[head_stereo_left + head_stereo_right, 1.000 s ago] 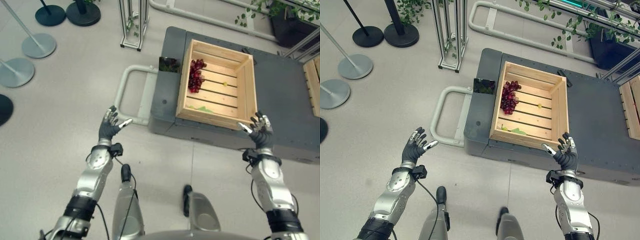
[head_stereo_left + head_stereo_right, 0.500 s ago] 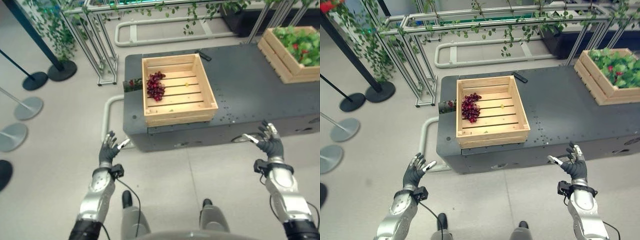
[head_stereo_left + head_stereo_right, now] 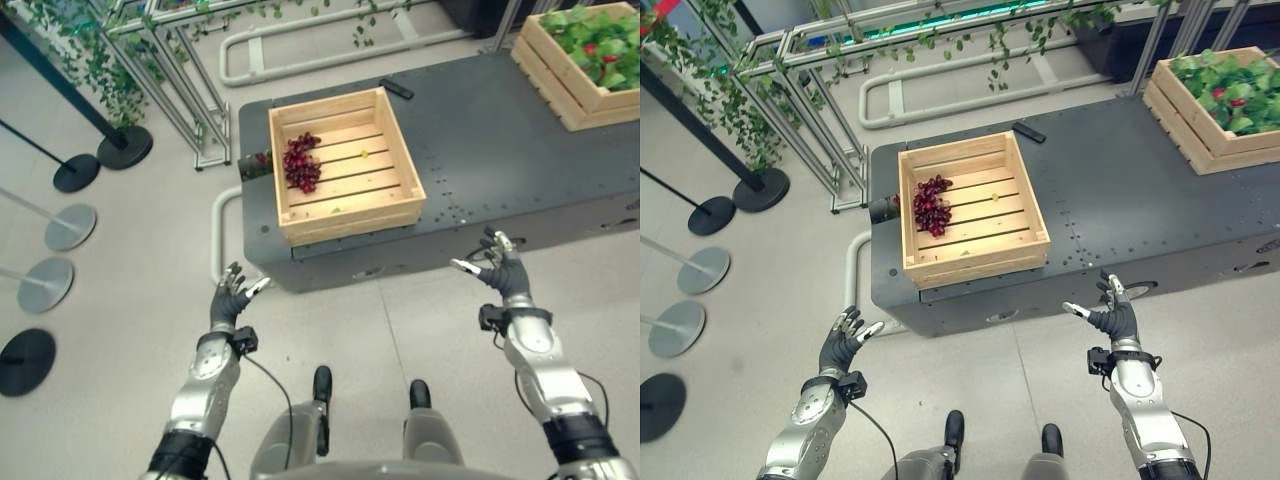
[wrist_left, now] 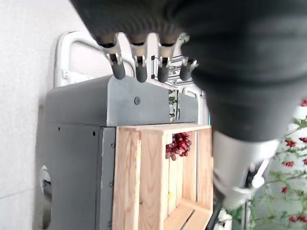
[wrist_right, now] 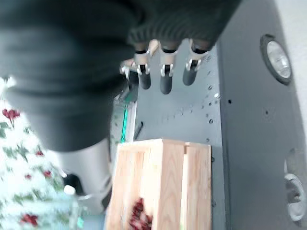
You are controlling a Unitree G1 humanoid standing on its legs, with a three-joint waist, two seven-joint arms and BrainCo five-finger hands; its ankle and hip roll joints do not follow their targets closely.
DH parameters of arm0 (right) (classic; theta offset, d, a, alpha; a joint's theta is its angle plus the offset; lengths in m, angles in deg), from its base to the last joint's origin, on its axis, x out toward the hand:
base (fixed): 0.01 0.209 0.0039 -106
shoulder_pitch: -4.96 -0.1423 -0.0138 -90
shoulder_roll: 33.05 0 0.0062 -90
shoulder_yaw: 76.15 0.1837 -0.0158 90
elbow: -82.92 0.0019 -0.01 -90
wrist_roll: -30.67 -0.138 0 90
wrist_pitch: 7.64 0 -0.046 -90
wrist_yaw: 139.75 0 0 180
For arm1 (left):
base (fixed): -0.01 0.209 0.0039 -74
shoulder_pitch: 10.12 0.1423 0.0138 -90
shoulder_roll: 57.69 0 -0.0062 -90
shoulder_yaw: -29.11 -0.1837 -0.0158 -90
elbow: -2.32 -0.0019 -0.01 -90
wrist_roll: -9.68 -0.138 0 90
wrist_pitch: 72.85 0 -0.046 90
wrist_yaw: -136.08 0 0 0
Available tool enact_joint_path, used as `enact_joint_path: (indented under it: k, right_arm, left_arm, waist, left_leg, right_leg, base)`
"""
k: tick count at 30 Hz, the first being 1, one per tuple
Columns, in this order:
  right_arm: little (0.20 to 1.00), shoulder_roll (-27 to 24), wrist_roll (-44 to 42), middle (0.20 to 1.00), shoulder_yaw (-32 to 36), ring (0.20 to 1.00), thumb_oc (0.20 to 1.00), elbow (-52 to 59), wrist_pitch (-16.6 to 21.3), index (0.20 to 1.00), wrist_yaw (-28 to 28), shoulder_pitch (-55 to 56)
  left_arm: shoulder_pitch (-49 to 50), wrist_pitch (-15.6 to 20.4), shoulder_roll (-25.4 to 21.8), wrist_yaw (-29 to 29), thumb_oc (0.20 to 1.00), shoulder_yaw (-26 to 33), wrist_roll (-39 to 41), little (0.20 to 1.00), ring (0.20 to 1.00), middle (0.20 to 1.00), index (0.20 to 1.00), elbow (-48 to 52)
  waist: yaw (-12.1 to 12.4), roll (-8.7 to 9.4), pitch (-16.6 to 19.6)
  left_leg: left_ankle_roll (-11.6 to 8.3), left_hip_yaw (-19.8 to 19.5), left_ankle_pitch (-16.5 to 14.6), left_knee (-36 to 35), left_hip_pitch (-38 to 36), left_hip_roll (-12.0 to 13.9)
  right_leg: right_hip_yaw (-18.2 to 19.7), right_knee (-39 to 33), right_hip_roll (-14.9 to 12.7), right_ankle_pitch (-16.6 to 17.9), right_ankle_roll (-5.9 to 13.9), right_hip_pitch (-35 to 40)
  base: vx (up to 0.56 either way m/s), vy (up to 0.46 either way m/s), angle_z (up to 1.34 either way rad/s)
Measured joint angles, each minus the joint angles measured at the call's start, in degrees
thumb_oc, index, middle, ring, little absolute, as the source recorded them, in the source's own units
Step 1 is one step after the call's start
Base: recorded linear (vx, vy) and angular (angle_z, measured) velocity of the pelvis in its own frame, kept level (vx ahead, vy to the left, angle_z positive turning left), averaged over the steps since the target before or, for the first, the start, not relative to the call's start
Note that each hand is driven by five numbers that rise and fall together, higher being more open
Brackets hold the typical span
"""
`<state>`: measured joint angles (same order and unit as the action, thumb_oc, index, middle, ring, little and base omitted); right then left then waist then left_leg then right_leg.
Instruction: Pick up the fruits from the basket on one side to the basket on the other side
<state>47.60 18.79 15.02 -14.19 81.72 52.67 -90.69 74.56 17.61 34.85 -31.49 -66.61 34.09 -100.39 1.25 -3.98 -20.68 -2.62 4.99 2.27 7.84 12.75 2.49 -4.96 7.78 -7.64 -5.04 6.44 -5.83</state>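
A light wooden crate [image 3: 345,166] stands on the left part of a dark grey platform [image 3: 490,150]. A bunch of dark red grapes [image 3: 299,161] lies in its far left part, with a small pale fruit [image 3: 364,154] on the slats. A second wooden crate [image 3: 585,55] with green leaves and red fruit sits at the platform's far right. My left hand [image 3: 231,300] is open over the floor, in front of the platform's left corner. My right hand [image 3: 499,272] is open in front of the platform, right of the grape crate. Both hold nothing.
A white tube handle [image 3: 222,230] juts from the platform's left end. Metal frames with trailing plants [image 3: 160,50] stand behind it. Several round stanchion bases [image 3: 68,226] dot the floor at the left. A small black object [image 3: 397,89] lies behind the grape crate.
The camera has shifted; the whole scene sits differently. Both hands stay open and raised, and the right hand now shows farther back from the platform's front.
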Motion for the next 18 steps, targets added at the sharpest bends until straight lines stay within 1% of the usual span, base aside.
enact_joint_path:
  k: [3, 4, 5, 6, 7, 8, 9, 10, 11, 12, 13, 14, 15, 16, 17, 18]
  right_arm:
    - [1.0, 0.1, 0.2, 1.0, -0.7, 1.0, 1.0, -0.2, 0.0, 1.0, 0.3, -3.2]
    - [1.0, -0.1, 0.8, 1.0, -0.9, 1.0, 1.0, -0.1, 0.3, 1.0, 0.3, -4.2]
    - [1.0, 0.0, 1.2, 1.0, -0.9, 1.0, 1.0, -0.3, 0.3, 1.0, 0.3, -4.6]
    - [1.0, 0.0, 1.2, 1.0, -1.2, 1.0, 1.0, -0.6, 0.3, 1.0, 0.3, -4.8]
    - [1.0, 0.2, 1.2, 1.0, -1.2, 1.0, 1.0, -0.7, 0.3, 1.0, 0.2, -4.8]
    - [1.0, 0.1, 1.2, 1.0, -1.4, 1.0, 1.0, -1.0, 0.3, 1.0, 0.2, -5.3]
    - [1.0, 0.1, 1.2, 1.0, -2.1, 1.0, 1.0, -2.0, 0.1, 1.0, 0.2, -5.9]
    - [1.0, 0.1, 1.2, 1.0, -2.2, 1.0, 1.0, -2.0, 0.1, 1.0, 0.2, -5.8]
    - [1.0, 0.6, 1.5, 1.0, -2.4, 1.0, 1.0, -2.0, 0.0, 1.0, 0.6, -6.6]
    - [1.0, 0.9, 1.6, 1.0, -2.5, 1.0, 1.0, -2.0, 0.0, 1.0, 0.7, -6.8]
    - [1.0, 1.8, 1.7, 1.0, -2.6, 1.0, 1.0, -2.0, 0.0, 1.0, 0.7, -6.5]
    - [1.0, 2.8, 1.7, 1.0, -2.8, 1.0, 1.0, -1.9, -0.1, 1.0, 0.7, -5.8]
    - [1.0, 3.4, 1.7, 1.0, -3.5, 1.0, 1.0, -1.9, 0.0, 1.0, 0.7, -5.7]
    - [1.0, 3.5, 1.7, 1.0, -3.5, 1.0, 1.0, -1.9, 0.0, 1.0, 0.8, -5.7]
    - [1.0, 3.5, 1.7, 1.0, -3.5, 1.0, 1.0, -1.7, 0.0, 1.0, 1.2, -5.1]
    - [1.0, 3.6, 1.7, 1.0, -2.8, 1.0, 1.0, -0.8, 0.0, 1.0, 1.5, -4.6]
  left_arm:
    - [0.7, -0.1, -0.1, 0.2, 1.0, 0.0, 0.0, 1.0, 1.0, 1.0, 1.0, -0.1]
    - [0.3, -0.1, -0.1, 0.2, 1.0, -0.1, 0.0, 1.0, 1.0, 1.0, 1.0, -0.1]
    - [0.0, -0.1, -0.1, 0.2, 1.0, -0.2, -0.1, 1.0, 1.0, 1.0, 1.0, -0.1]
    - [-0.4, -0.1, -0.1, 0.2, 1.0, -0.3, -0.1, 1.0, 1.0, 1.0, 1.0, 0.0]
    - [-1.1, -0.1, -0.2, 0.2, 1.0, -0.4, -0.2, 1.0, 1.0, 1.0, 1.0, 0.1]
    - [-1.8, -0.1, -0.3, 0.2, 1.0, -0.4, -0.6, 1.0, 1.0, 1.0, 1.0, -0.1]
    - [-2.5, -0.3, -0.6, 0.4, 1.0, -0.7, -1.2, 1.0, 1.0, 1.0, 1.0, -0.3]
    - [-2.8, -0.3, -1.0, 0.5, 1.0, -1.1, -1.2, 1.0, 1.0, 1.0, 1.0, -0.3]
    - [-3.6, -0.4, -1.5, 0.8, 1.0, -1.8, -1.2, 1.0, 1.0, 1.0, 1.0, -0.4]
    - [-3.9, -0.5, -1.7, 0.9, 1.0, -2.2, -1.2, 1.0, 1.0, 1.0, 1.0, -0.4]
    - [-4.0, -0.6, -2.2, 1.0, 1.0, -2.7, -1.2, 1.0, 1.0, 1.0, 1.0, -0.3]
    - [-4.0, -0.8, -2.7, 1.1, 1.0, -2.9, -1.2, 1.0, 1.0, 1.0, 1.0, -0.3]
    - [-3.8, -1.0, -3.3, 1.5, 1.0, -2.7, -1.2, 1.0, 1.0, 1.0, 1.0, -0.5]
    - [-3.8, -1.0, -3.5, 1.7, 1.0, -2.5, -1.2, 1.0, 1.0, 1.0, 1.0, -0.3]
    - [-3.8, -1.1, -3.5, 2.0, 1.0, -2.6, -1.2, 1.0, 1.0, 1.0, 1.0, -0.3]
    - [-4.2, -1.0, -3.5, 2.3, 1.0, -2.8, -1.2, 1.0, 1.0, 1.0, 1.0, -0.2]
  waist:
    - [0.2, 0.73, -0.5]
    - [0.9, 1.19, -0.7]
    - [1.0, 1.59, -0.8]
    - [1.2, 2.42, -0.8]
    - [1.1, 3.33, -0.8]
    - [1.0, 3.65, -1.1]
    - [0.9, 3.83, -1.1]
    - [1.0, 4.1, -1.1]
    - [-0.5, 4.43, -2.0]
    - [-1.0, 4.52, -2.6]
    - [-1.8, 4.77, -2.9]
    - [-1.9, 5.11, -2.8]
    - [-1.1, 5.39, -2.9]
    - [-1.3, 5.34, -2.9]
    - [-2.0, 5.02, -3.0]
    - [-2.3, 4.66, -3.1]
  left_leg:
    - [-0.03, 0.8, 0.2, -0.5, -1.5, 1.2]
    - [-0.32, 1.1, -0.1, -0.8, -2.2, 1.3]
    - [-0.41, 1.1, -0.4, -0.9, -2.5, 1.2]
    - [-0.49, 1.3, -0.6, -1.3, -3.2, 1.1]
    - [-0.34, 1.4, -0.8, -1.4, -3.6, 1.0]
    - [-0.14, 1.8, -1.1, -1.4, -3.8, 1.2]
    - [0.17, 2.5, -0.7, -2.1, -4.4, 2.0]
    - [0.22, 2.9, -0.7, -3.0, -5.3, 2.2]
    - [0.98, 4.4, -2.7, -0.2, -5.0, 2.1]
    - [1.22, 4.5, -2.7, -0.1, -5.5, 2.1]
    - [1.4, 4.0, -2.6, -1.3, -6.8, 2.5]
    - [1.65, 3.9, -2.8, -1.8, -7.6, 2.7]
    - [1.49, 4.5, -3.0, -2.6, -9.2, 3.0]
    - [1.58, 4.2, -3.1, -3.0, -9.4, 2.9]
    - [1.2, 2.9, -3.3, -4.0, -10.1, 2.9]
    - [0.73, 1.8, -2.8, -5.0, -10.1, 2.3]
  right_leg:
    - [-0.5, -2.6, 1.2, 1.1, -0.73, 2.8]
    - [-0.5, -3.6, 1.4, 1.2, -0.84, 3.9]
    - [-0.5, -4.3, 1.4, 1.2, -0.87, 4.7]
    - [-0.9, -4.3, 1.4, 0.8, -0.87, 5.3]
    - [-1.3, -3.6, 1.3, 0.3, -0.47, 5.5]
    - [-1.5, -0.4, 1.4, -0.6, 0.37, 4.3]
    - [-2.5, 6.7, 1.1, -1.7, 1.73, 0.8]
    - [-3.3, 10.0, 0.8, -1.9, 2.05, -0.6]
    - [-2.9, 22.5, 0.1, -1.1, 3.79, -5.5]
    - [-1.3, 29.8, -0.2, 0.8, 4.56, -8.7]
    - [0.5, 35.4, -0.3, 3.1, 6.65, -11.7]
    - [1.7, 38.1, 0.4, 3.9, 7.98, -13.6]
    - [0.7, 35.8, 0.1, 2.2, 5.06, -16.1]
    - [0.1, 33.3, -0.1, 1.7, 4.31, -16.4]
    - [0.4, 25.7, -0.4, 0.8, 2.94, -15.7]
    - [2.2, 11.5, -0.4, 1.1, 3.19, -13.3]
  base:
    - [0.3, -0.038, 0.03]
    - [0.34, 0.002, -0.06]
    - [0.3, 0.013, 0.04]
    - [0.24, 0.023, 0.15]
    - [0.2, 0.038, 0.12]
    - [0.21, 0.1, 0.09]
    - [0.14, 0.085, -0.04]
    - [0.12, 0.115, 0.14]
    - [0.11, 0.065, 0.26]
    - [0.21, 0.063, 0.48]
    - [0.15, 0.016, 0.39]
    - [0.29, -0.093, 0.21]
    - [0.34, -0.173, 0.15]
    - [0.45, -0.214, 0.33]
    - [0.32, -0.179, 0.66]
    - [0.38, -0.222, 0.72]
